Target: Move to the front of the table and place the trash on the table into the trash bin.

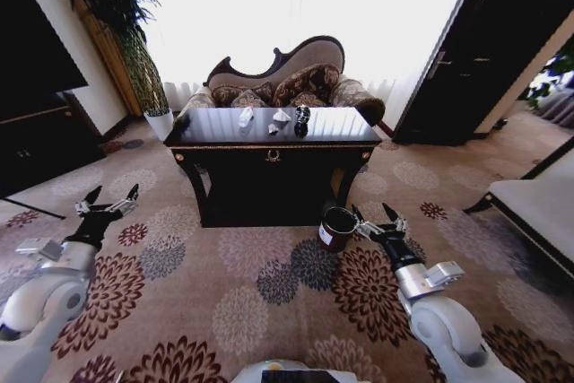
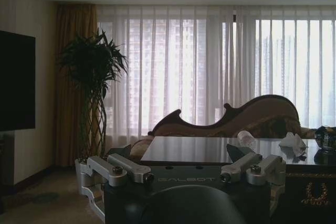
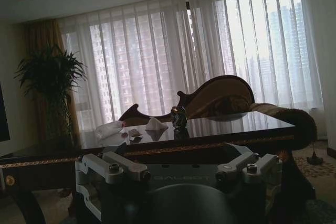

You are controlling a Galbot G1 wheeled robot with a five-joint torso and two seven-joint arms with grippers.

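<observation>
Both grippers hold nothing, fingers spread wide: the left gripper (image 1: pixel 108 199) hovers over the carpet at the near left, the right gripper (image 1: pixel 376 218) just right of the maroon trash bin (image 1: pixel 337 228) standing at the table's near right leg. On the dark table (image 1: pixel 224 137), beyond, lie a crumpled plastic bag (image 1: pixel 245 117), white tissue (image 1: pixel 282 117) and a dark crushed can (image 1: pixel 302 115).

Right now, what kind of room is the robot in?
Likely a hotel suite lounge or formal sitting room: a patterned floral carpet, an ornate curved sofa behind a glossy dark table, sheer curtains across a wide window, and a tall potted plant in the corner.
</observation>
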